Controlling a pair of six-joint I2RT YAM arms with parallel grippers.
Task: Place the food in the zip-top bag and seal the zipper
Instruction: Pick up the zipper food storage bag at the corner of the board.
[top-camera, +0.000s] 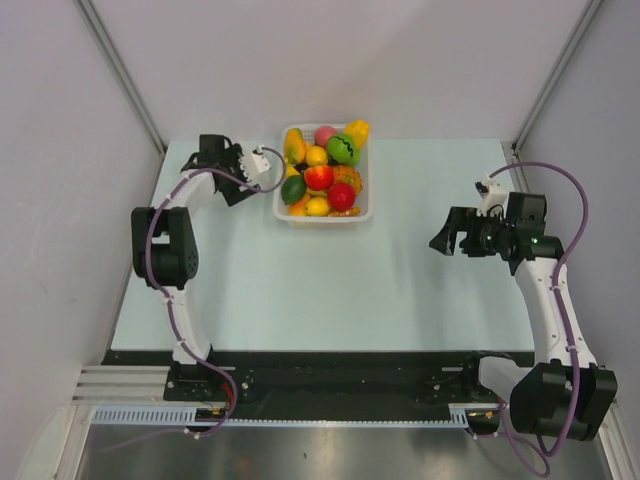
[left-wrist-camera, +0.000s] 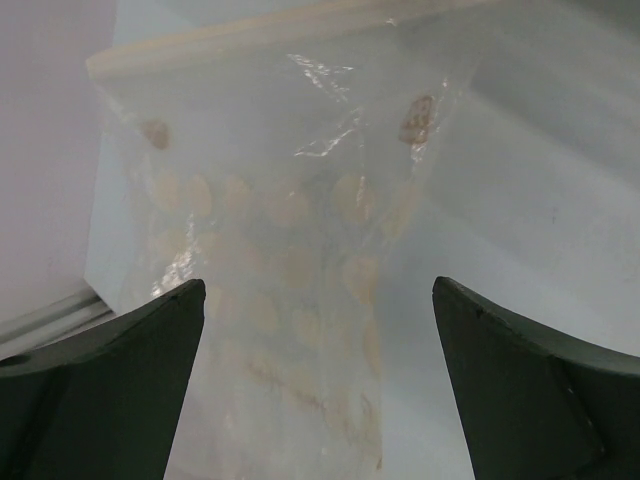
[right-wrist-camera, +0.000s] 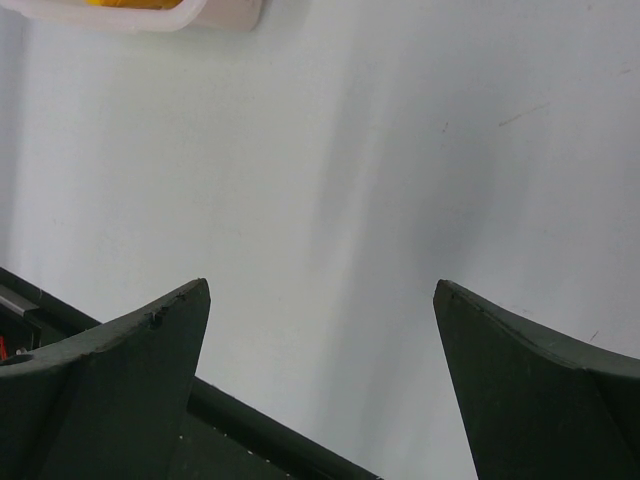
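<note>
No food (top-camera: 322, 180) is bagged yet; it fills the basket (top-camera: 300, 219) at twelve o'clock. Left claw (left-wrist-camera: 318, 283), fingers apart, hovers over the flat zip-top bag (left-wrist-camera: 280, 200) at eleven; right claw (right-wrist-camera: 321, 283), also apart, is at three. Next, probably: lift the zipper (left-wrist-camera: 250, 35) edge.

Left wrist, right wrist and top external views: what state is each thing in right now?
zip-top bag: lying flat, no food inside
zipper: open or sealed, cannot tell
food: piled in the white basket
left gripper: jaws open, empty
right gripper: jaws open, empty
</note>
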